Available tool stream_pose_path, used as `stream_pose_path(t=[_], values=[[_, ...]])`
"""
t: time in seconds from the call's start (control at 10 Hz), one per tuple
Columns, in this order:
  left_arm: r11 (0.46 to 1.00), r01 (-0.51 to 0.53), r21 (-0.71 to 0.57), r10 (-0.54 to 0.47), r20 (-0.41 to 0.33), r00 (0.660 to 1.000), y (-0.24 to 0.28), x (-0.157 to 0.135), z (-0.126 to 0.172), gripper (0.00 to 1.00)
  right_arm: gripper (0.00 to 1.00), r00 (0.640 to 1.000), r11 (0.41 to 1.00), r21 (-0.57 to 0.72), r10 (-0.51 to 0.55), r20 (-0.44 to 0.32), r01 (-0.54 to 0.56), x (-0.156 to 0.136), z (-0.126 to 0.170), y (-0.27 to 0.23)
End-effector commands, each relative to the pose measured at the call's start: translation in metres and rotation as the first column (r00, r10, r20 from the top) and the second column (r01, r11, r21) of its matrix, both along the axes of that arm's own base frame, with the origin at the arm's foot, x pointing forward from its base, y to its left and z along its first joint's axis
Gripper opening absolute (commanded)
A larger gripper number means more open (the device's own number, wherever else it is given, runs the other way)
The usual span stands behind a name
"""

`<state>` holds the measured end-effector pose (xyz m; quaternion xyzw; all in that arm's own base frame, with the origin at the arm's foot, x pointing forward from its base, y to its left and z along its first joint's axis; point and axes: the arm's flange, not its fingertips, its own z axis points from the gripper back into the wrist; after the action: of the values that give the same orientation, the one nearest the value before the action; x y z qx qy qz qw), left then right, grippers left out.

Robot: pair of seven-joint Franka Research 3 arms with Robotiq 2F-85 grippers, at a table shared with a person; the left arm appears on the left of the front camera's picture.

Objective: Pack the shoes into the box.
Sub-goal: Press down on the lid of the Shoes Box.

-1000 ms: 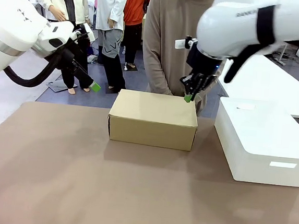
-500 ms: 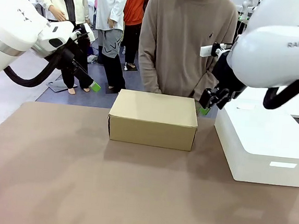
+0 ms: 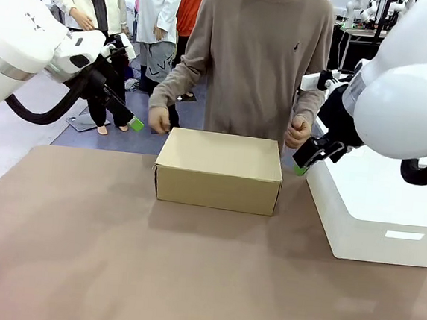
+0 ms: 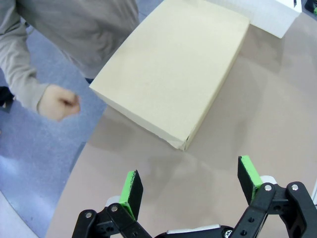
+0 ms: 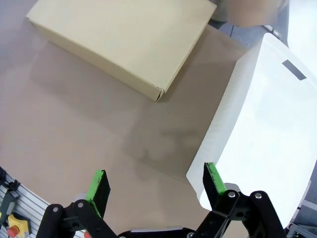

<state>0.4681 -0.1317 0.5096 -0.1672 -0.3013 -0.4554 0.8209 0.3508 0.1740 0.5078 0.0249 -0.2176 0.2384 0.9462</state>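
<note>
Both grippers hang empty with jaws spread wide: the left gripper above the table's far left edge, the right gripper over the gap between the cardboard box and the white block at the right edge. On the brown table, the closed brown cardboard box sits at the middle of the far edge. Behind it stands a person, right fist and left fist raised just beyond its far corners.
</note>
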Motion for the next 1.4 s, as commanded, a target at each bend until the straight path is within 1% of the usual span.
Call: stream_pose_path(t=[0.0, 0.1, 0.2, 1.3], values=[[1.0, 0.0, 0.005, 0.0, 0.01, 1.0, 0.0021, 0.0001, 0.0, 1.0, 1.0, 1.0, 0.998, 0.055, -0.011, 0.015, 0.01, -0.0085, -0.0112, -0.0017], [1.0, 0.0, 0.005, 0.0, 0.01, 1.0, 0.0021, 0.0001, 0.0, 1.0, 1.0, 1.0, 0.998, 0.063, -0.011, 0.025, 0.01, -0.0111, -0.0119, -0.001], [1.0, 0.0, 0.005, 0.0, 0.01, 1.0, 0.0021, 0.0001, 0.0, 1.0, 1.0, 1.0, 1.0, 0.009, -0.003, 0.001, 0.003, -0.0032, -0.0037, -0.0012], [1.0, 0.0, 0.005, 0.0, 0.01, 1.0, 0.0021, 0.0001, 0.0, 1.0, 1.0, 1.0, 1.0, 0.009, -0.003, 0.001, 0.003, -0.0032, -0.0037, -0.0012]])
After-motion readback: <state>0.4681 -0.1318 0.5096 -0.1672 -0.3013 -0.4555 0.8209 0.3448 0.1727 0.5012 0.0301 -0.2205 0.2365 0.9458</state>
